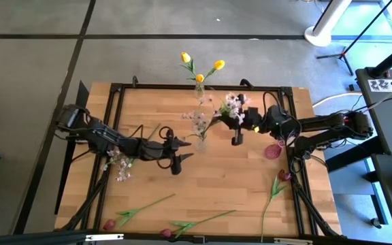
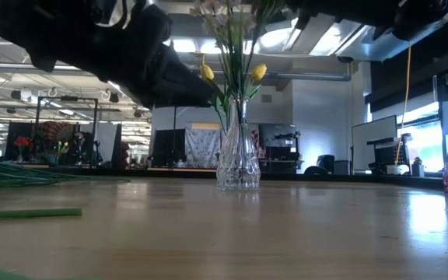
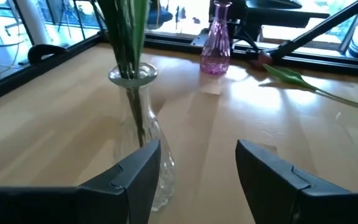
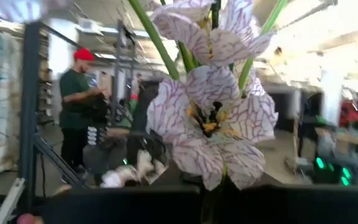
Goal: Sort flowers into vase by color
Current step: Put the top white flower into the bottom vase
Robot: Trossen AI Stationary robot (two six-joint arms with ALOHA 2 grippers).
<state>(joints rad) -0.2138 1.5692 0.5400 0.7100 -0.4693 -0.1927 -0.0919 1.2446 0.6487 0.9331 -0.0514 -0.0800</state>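
Wooden slatted bench (image 1: 237, 180) with a black frame, seen from above.

Flowers, long axis and heading:
- Three red-pink tulips lie flat along the lower edge of the high view. One (image 1: 140, 209) and another (image 1: 197, 224) run left to right, heads at lower left, stems rising slightly toward the right. A third (image 1: 273, 196) at lower right lies nearly top to bottom, head uppermost.
- White-pink spray (image 1: 120, 165) lies flat at centre left, beside the left arm.
- Yellow tulips (image 1: 200, 68) stand upright in a clear glass vase (image 1: 199, 89) at top centre.
- More white-pink blossoms (image 1: 200, 121) stand in a second clear vase (image 1: 201, 142), cut glass with a narrow neck, at mid-bench; green stems vertical in the left wrist view.
- Pink glass vase (image 1: 273, 150) at centre right, just beside the right arm.

Left end effector (image 1: 178, 154): fingers half open, holding nothing; it sits just left of the mid-bench vase. In the left wrist view the two dark fingers (image 3: 129, 180) flank bare wood, the vase base near one of them.

Right end effector (image 1: 237, 129): clenched; it hangs above centre among a cluster of white-pink blossoms (image 1: 233, 105). The right wrist view is filled by a veined white-pink bloom, so whether a stem is gripped cannot be told.

A person in a red cap (image 4: 79, 106) stands in the room beyond
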